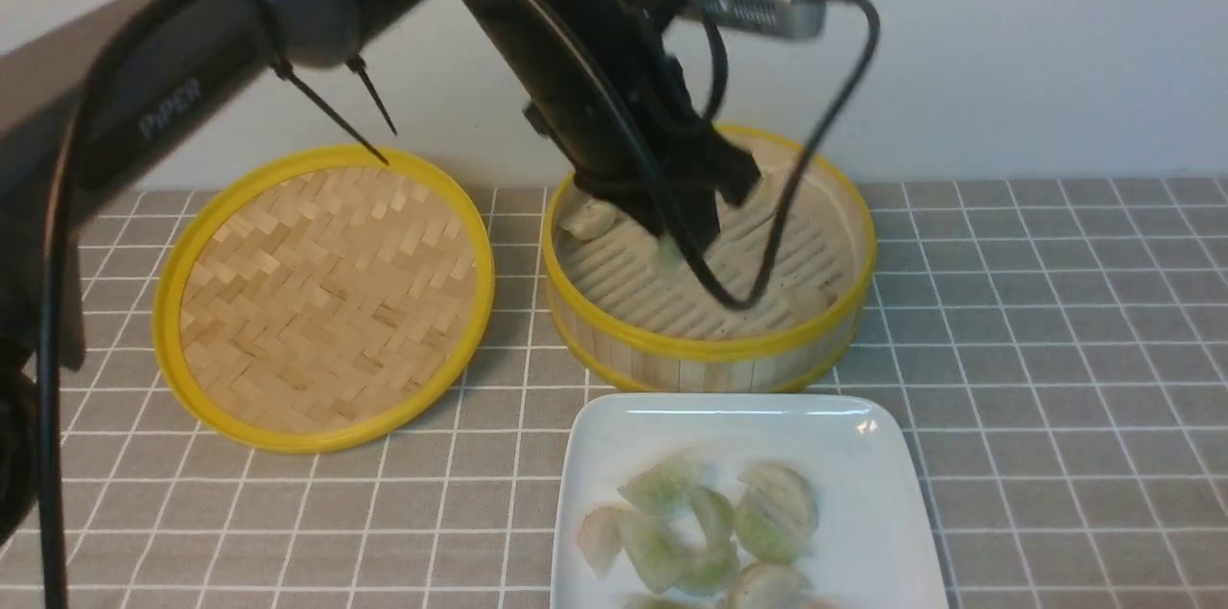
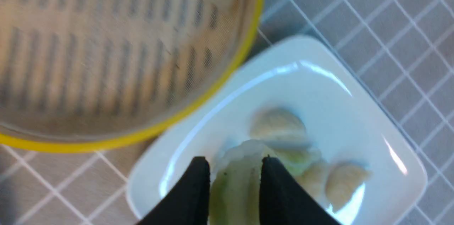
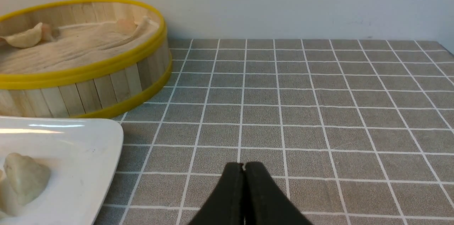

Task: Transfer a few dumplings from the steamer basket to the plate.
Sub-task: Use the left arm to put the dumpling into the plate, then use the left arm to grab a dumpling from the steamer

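The steamer basket (image 1: 710,355) stands at the back centre, with a dumpling (image 1: 590,219) by its left wall and another (image 1: 806,300) at its front right. My left gripper (image 1: 683,249) hangs over the basket's middle, shut on a pale greenish dumpling (image 2: 236,182) held between its black fingers (image 2: 198,186). The white plate (image 1: 863,532) lies in front of the basket with several dumplings (image 1: 767,513) piled on it. My right gripper (image 3: 244,165) is shut and empty, low over the cloth to the right of the plate (image 3: 88,161); it does not show in the front view.
The flat woven yellow-rimmed lid (image 1: 326,297) lies to the left of the basket. A grey checked cloth (image 1: 1055,350) covers the table, with a white wall close behind. My left arm and its cable cross above the basket.
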